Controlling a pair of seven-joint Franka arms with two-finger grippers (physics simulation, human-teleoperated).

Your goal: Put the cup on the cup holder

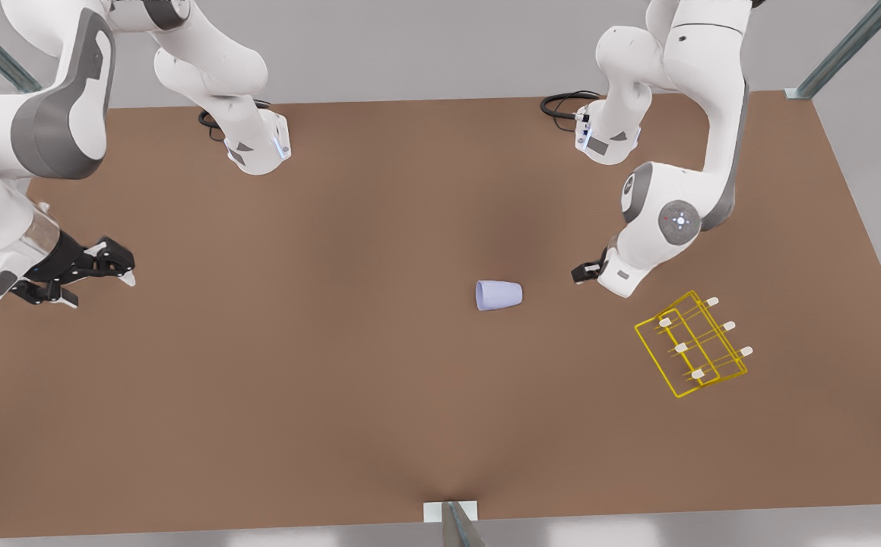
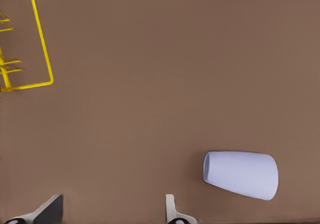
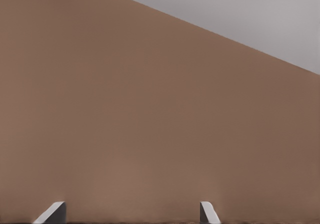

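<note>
The cup [image 1: 499, 295] [image 2: 241, 174] is a pale lavender tumbler lying on its side on the brown table, near the middle. To the front view's right of it stands the yellow wire cup holder [image 1: 691, 346] [image 2: 45, 49] with white-tipped pegs. My left gripper [image 1: 586, 272] [image 2: 111, 211] hangs open just to the front view's right of the cup, between cup and holder, largely hidden under its own wrist and touching neither. Far over at the front view's left, my right gripper [image 1: 98, 289] [image 3: 130, 213] waits open above bare table with nothing between its fingers.
Both arm bases [image 1: 258, 148] [image 1: 607, 140] stand at the back of the table with black cables beside them. A small metal bracket [image 1: 451, 515] sits at the front edge. The right wrist view takes in the table's edge [image 3: 210, 34].
</note>
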